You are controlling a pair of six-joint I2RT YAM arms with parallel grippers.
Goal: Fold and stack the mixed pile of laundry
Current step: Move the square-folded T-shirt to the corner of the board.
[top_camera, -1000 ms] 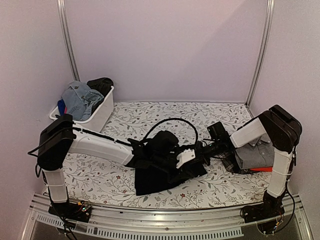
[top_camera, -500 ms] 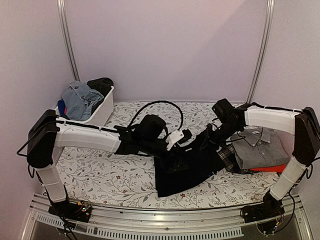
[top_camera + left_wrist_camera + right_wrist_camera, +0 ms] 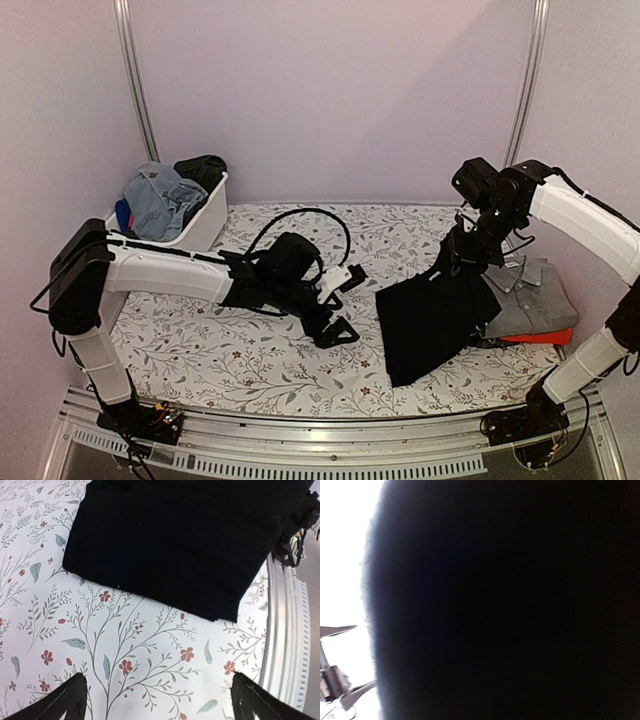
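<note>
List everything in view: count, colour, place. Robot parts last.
black garment: one, black, table right of centre, top edge held up
grey shirt: one, grey, folded, table's right side
red cloth: one, red, under the grey shirt
tub: one, white, back left
denim: at least one, blue, in the tub
black cloth: one, black, in the tub
table: one, white floral
left end effector: open, empty, mid-table
right end effector: shut on the black garment
</note>
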